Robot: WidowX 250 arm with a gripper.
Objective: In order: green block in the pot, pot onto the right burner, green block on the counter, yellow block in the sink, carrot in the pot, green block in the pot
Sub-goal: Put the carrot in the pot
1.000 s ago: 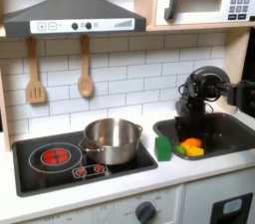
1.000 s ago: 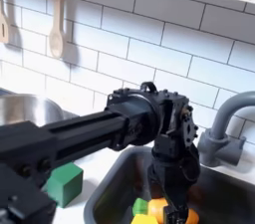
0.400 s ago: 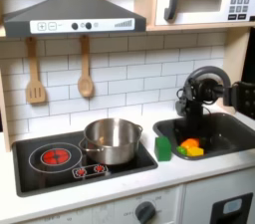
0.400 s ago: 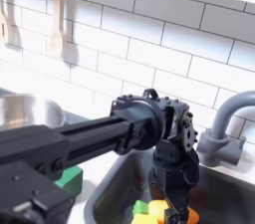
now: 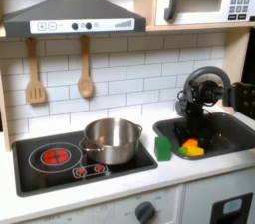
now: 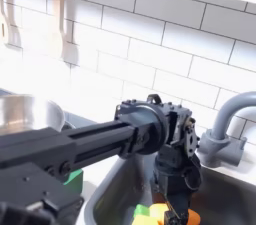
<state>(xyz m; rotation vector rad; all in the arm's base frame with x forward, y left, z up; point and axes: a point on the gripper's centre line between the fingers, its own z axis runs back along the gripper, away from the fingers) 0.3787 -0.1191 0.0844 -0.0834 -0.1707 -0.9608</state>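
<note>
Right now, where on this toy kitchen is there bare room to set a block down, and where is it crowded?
Free: the counter strip in front of the stovetop, and the left burner beside the pot. Crowded: the sink, holding the carrot, yellow block and gripper, with the green block at its edge.

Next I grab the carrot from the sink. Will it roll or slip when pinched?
The carrot looks smooth, rounded and tapered, so it may slip out of the gripper or roll. It lies against the yellow block in the sink, which may brace it. It is probably stiff and light.
</note>
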